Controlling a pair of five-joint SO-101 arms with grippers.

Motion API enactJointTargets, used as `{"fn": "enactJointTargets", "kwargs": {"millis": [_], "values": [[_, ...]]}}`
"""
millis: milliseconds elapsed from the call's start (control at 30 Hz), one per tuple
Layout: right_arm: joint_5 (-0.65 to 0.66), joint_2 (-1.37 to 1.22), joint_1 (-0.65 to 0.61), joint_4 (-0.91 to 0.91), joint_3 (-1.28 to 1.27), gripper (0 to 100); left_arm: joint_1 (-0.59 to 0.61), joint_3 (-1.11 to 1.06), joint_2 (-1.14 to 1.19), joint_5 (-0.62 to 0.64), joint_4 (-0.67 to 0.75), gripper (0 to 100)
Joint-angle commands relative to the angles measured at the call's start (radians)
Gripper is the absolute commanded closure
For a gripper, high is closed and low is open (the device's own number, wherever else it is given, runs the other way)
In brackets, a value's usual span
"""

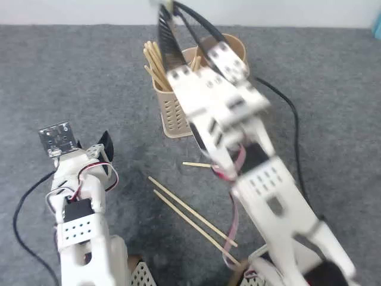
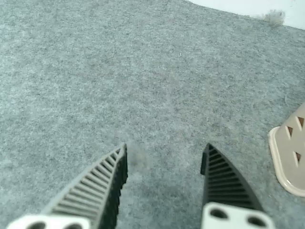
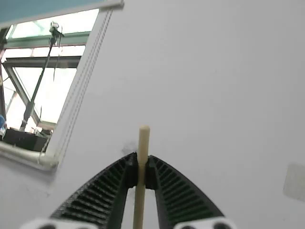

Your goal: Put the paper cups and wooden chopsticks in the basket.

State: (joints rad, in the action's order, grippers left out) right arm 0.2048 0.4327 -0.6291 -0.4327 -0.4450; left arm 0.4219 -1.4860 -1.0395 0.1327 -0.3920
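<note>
One chopstick [image 3: 143,140] clamped in right end effector [image 3: 141,164], poking past it; left end effector [image 2: 165,148] apart, empty.

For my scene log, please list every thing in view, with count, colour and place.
basket: one, beige, far middle of the carpet
paper cup: one, brown, inside the basket
chopsticks in basket: several, pale wood, standing in it
loose chopsticks: three, pale wood, on the carpet before the basket
held chopstick: one, pale wood, in the right pincer
carpet: one, grey, under everything
left pincer: open, black, low over bare carpet
right pincer: black, shut on the held chopstick
</note>
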Motion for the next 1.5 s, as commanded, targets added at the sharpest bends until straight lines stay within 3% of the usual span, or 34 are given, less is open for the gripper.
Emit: {"fn": "enactJointTargets", "kwargs": {"millis": [0,100,167,300,633,933,1100,1200,1333,1467], "values": [[0.017,-0.102,0.036,-0.016,0.086,98.8,0.005,0.035,-0.02,0.009,0.028,76],[0.017,-0.154,0.073,0.021,0.055,97.3,0.005,0.035,-0.02,0.009,0.028,76],[0.008,-0.18,0.094,0.076,0.057,90.8,0.005,0.035,-0.02,0.008,0.029,76],[-0.144,-0.17,0.15,0.203,0.077,77.7,0.005,0.035,-0.02,0.008,0.029,76],[-0.35,0.13,0.179,0.866,0.31,86.6,0.005,0.035,-0.02,0.008,0.029,76],[-0.354,0.407,0.18,1.409,0.334,86.8,0.005,0.035,-0.02,0.009,0.025,76],[-0.338,0.409,0.179,1.735,0.331,86.9,0.006,0.036,-0.02,0.014,0.023,76],[-0.267,0.354,0.113,1.874,0.302,86.9,0.006,0.039,-0.02,0.014,0.015,76],[-0.146,0.278,-0.016,1.948,0.157,86.9,0.006,0.087,0.04,0.014,-0.043,76],[-0.069,0.236,-0.11,1.848,-0.038,86.8,0.054,0.174,0.203,0.014,-0.04,76]]}}
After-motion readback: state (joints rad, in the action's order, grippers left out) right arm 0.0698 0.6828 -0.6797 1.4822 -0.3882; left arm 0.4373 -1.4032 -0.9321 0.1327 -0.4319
